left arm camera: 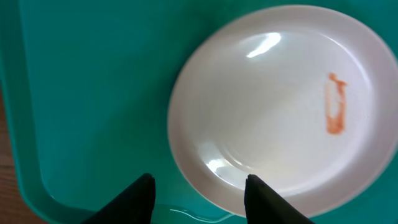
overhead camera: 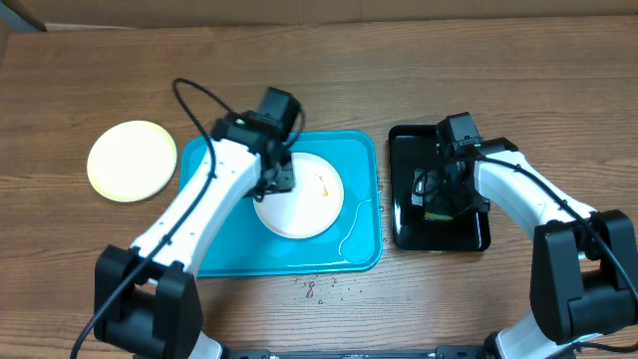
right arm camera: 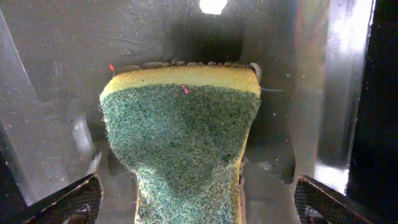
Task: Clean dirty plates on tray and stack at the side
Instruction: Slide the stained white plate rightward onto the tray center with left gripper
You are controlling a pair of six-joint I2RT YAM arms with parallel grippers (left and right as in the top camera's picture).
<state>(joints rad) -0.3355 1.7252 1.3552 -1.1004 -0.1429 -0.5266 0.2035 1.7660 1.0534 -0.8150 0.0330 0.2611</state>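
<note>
A white plate (overhead camera: 304, 199) with an orange smear lies on the turquoise tray (overhead camera: 354, 150). A pale yellow-green plate (overhead camera: 132, 161) lies on the table left of the tray. I see no second white plate. My left gripper (overhead camera: 280, 178) hangs over the white plate's left edge. In the left wrist view it (left arm camera: 199, 193) is open, with the rim of the plate (left arm camera: 280, 112) between its fingers and the tray (left arm camera: 93, 93) under them. My right gripper (overhead camera: 439, 194) is open over a green and yellow sponge (right arm camera: 180, 143), its fingers (right arm camera: 199, 208) wide on either side.
The sponge lies in a glossy black tray (overhead camera: 404, 214), wet inside, right of the turquoise tray. A thin pool of water (overhead camera: 354, 224) sits on the turquoise tray's right front. Small drops or crumbs (overhead camera: 319, 289) lie on the wooden table in front.
</note>
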